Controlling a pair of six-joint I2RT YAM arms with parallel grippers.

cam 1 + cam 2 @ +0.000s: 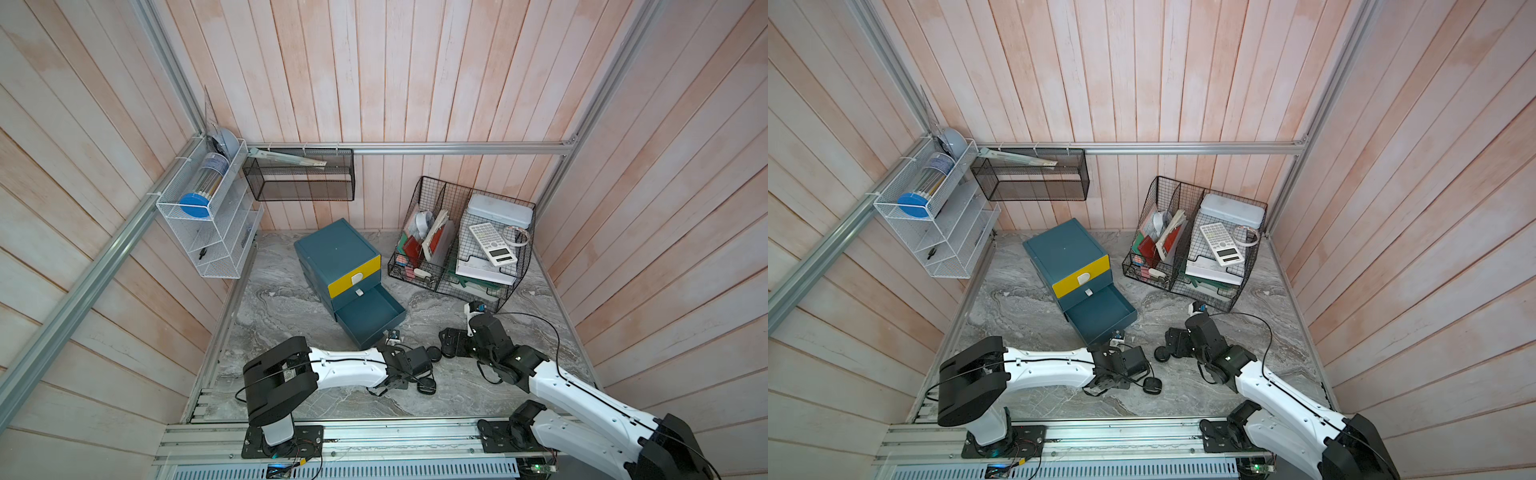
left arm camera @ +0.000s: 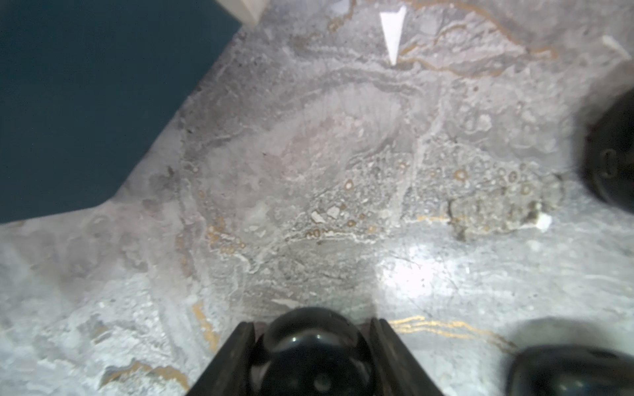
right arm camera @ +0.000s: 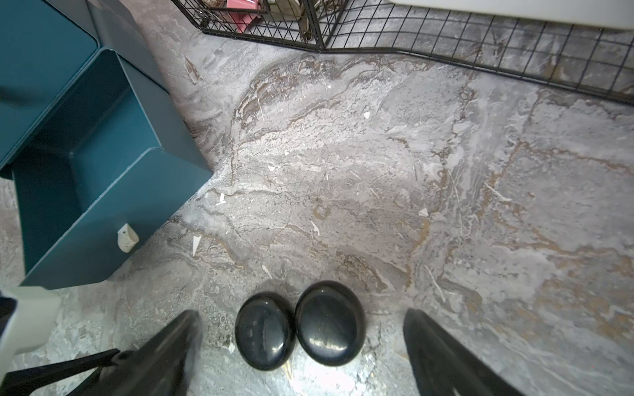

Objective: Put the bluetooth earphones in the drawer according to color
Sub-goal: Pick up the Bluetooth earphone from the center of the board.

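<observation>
left gripper [image 2: 312, 325]: low by the worktop [image 1: 282, 307] near edge, jaws clenched on the held black case [image 2: 312, 353], one finger on each flank. the grasp is made.
step in hand: lift-off and carry, as i read it.
how to lift: the shell is glossy and rounded, so it could squirt out. go straight up first, slow, with no twist and no sideways drag on the marble.
fourth black case [image 1: 426, 388]: loose, just beside the left wrist. rise clear before swinging so it doesn't get clipped.
right gripper [image 3: 302, 312]: a little farther in and right of centre, fingers spread wide and holding nothing, hovering over two cases.
first loose case [image 3: 266, 331]: flat on the marble, touching its twin.
second loose case [image 3: 329, 319]: pressed against the first. best left until the left arm's lane is free.
bottom drawer [image 1: 370, 316]: pulled out toward the near edge, with nothing visible inside. looks like the home for black.
how to place: clear the front wall, get over the middle of the tray, drop low, then let go so the case can't bounce out.
chest [image 1: 336, 253]: left of centre, toward the far edge. yellow and middle drawers are shut, contents can't be told. no pink or white cases in view.
wire organiser [image 1: 461, 249]: far right corner, not part of this.
</observation>
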